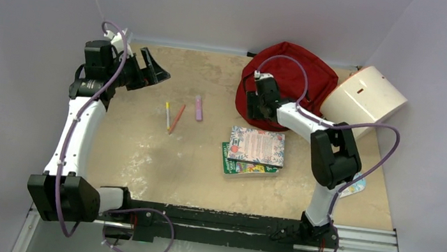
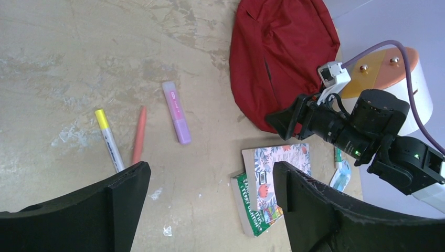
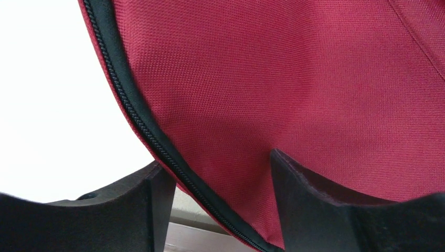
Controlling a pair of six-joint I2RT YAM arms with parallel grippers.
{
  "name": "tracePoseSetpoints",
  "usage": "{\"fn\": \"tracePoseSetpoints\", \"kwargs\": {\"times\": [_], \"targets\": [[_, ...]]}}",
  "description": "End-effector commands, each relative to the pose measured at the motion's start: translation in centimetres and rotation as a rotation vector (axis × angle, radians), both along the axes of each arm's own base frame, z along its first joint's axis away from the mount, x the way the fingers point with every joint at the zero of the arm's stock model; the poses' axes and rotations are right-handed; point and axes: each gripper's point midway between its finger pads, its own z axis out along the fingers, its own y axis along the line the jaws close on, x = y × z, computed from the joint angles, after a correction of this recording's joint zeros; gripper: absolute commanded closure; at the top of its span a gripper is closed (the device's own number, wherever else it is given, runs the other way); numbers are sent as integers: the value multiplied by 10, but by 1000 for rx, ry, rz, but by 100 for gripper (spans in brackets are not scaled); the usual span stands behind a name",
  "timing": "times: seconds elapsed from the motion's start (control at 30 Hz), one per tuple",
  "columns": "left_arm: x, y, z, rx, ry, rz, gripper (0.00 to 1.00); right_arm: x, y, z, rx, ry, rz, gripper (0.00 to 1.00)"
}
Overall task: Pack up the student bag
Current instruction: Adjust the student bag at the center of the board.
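The student bag [image 1: 291, 76] is dark red with a black zipper and lies at the back right of the table. It also shows in the left wrist view [image 2: 283, 58]. My right gripper [image 1: 256, 104] is at its near-left edge. In the right wrist view its jaws [image 3: 218, 163] straddle the bag's zippered rim [image 3: 294, 94]; the right finger [image 3: 315, 205] is against the cloth, and a gap still shows at the left finger, so it is open. My left gripper [image 1: 154, 66] hangs wide open and empty at the back left, over bare table [image 2: 210, 173].
Two stacked books [image 1: 255, 150] lie in front of the bag. A yellow-capped marker [image 1: 167, 116], an orange pen [image 1: 177, 118] and a purple highlighter [image 1: 199, 107] lie mid-table. A white rounded box [image 1: 366, 95] stands right of the bag. A small blue item [image 1: 355, 187] is near the right arm.
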Motion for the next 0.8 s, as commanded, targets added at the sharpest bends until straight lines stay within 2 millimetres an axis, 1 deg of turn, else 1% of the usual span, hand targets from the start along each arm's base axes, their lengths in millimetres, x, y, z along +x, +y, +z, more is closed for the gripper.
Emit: {"fn": "tracePoseSetpoints", "kwargs": {"times": [0.0,0.1,0.17,0.27,0.33,0.4,0.47,0.63,0.7,0.77], "targets": [[3,-3,19,-8,-46,-20,14,7,6,10,34,-46,4,39],[2,-5,17,-21,-31,-34,15,8,7,12,39,-48,1,54],[2,-6,15,-27,-21,-39,16,9,11,21,64,-69,6,62],[4,-7,15,-36,-9,-41,16,11,18,42,119,-113,15,77],[6,-9,18,-46,-11,-46,19,12,26,59,170,-134,36,88],[9,-11,24,-58,-25,-56,20,18,32,79,203,-174,40,96],[12,-14,29,-66,-35,-62,20,26,37,102,237,-221,38,100],[19,-26,31,-77,-37,-85,22,44,47,158,316,-324,28,100],[22,-33,32,-82,-42,-89,22,48,52,177,350,-347,28,100],[27,-40,34,-93,-55,-92,22,51,55,189,380,-349,26,100]]}}
